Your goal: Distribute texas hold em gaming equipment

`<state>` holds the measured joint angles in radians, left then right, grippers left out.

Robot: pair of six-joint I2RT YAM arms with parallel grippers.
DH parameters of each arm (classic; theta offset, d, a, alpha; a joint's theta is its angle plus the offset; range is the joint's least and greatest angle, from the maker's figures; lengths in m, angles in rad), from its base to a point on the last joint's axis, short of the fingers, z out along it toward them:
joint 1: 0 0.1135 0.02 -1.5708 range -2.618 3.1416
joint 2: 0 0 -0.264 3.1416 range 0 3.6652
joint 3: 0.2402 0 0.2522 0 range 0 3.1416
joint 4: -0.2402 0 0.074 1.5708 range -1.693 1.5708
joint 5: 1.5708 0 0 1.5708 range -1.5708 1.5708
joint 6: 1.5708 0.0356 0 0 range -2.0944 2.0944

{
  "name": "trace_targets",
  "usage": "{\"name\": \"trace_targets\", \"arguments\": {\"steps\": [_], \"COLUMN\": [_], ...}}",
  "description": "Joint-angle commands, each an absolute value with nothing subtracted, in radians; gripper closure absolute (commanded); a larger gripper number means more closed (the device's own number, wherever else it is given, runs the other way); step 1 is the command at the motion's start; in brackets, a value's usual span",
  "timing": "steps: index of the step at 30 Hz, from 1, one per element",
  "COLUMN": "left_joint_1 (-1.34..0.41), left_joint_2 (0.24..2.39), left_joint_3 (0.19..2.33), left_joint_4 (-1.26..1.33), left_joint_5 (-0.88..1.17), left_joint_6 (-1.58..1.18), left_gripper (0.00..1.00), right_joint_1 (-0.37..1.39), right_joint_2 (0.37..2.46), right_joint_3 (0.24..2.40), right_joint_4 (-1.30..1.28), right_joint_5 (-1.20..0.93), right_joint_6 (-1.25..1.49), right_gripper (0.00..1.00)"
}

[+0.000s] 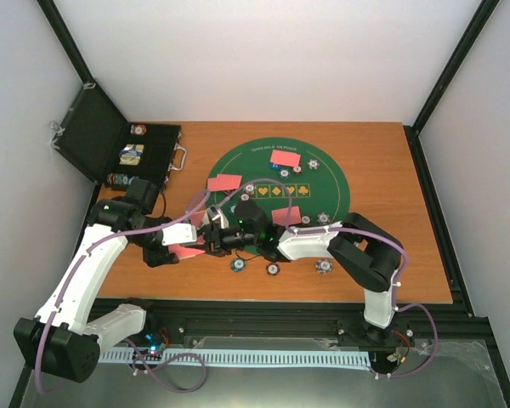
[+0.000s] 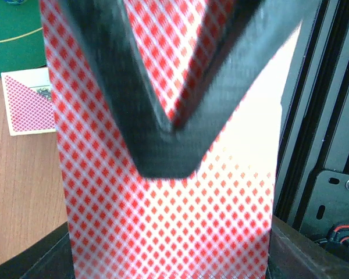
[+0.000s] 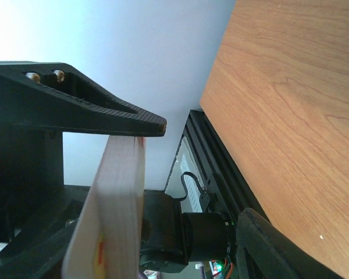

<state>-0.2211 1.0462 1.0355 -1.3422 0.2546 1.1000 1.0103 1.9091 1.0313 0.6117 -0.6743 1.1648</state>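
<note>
My left gripper (image 1: 174, 248) is shut on a deck of red-backed playing cards (image 1: 185, 253), held over the bare wood just left of the green mat. In the left wrist view the deck (image 2: 163, 221) fills the frame between the fingers. My right gripper (image 1: 212, 240) reaches in from the right and stands open around the deck. In the right wrist view the deck (image 3: 113, 203) shows edge-on: the upper finger (image 3: 122, 113) lies against its top edge, and the lower finger (image 3: 267, 244) stands well apart. Single cards (image 1: 285, 157) and poker chips (image 1: 273, 269) lie on and around the mat.
The round green felt mat (image 1: 238, 161) covers the table's middle. A black case (image 1: 102, 132) stands open at the far left with items in its tray. One card (image 2: 26, 102) lies on the wood beside the mat. The table's front rail (image 3: 221, 174) is close below the grippers.
</note>
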Motion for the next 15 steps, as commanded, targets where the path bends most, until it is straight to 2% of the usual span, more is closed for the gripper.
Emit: {"name": "trace_targets", "arguments": {"steps": [1, 4, 8, 15], "left_joint_1": [-0.224, -0.224, -0.224, -0.223], "left_joint_2": [1.034, 1.036, 1.037, 1.036], "left_joint_3": [1.083, 1.080, 1.078, 1.070], "left_joint_4": [-1.358, -1.357, -1.350, -1.345], "left_joint_5": [0.277, 0.281, 0.281, 0.271], "left_joint_6": [1.112, 1.111, 1.109, 1.114], "left_gripper": [0.99, 0.99, 0.99, 0.99], "right_joint_1": [0.975, 0.970, 0.969, 0.961], "right_joint_2": [1.868, 1.833, 1.792, 1.710], "right_joint_3": [0.963, 0.957, 0.964, 0.959], "right_joint_4": [0.525, 0.498, 0.480, 0.387], "right_joint_5": [-0.635, -0.626, -0.622, -0.592], "right_joint_6": [1.133, 1.123, 1.122, 1.093], "right_gripper": [0.44, 0.53, 0.73, 0.90]}}
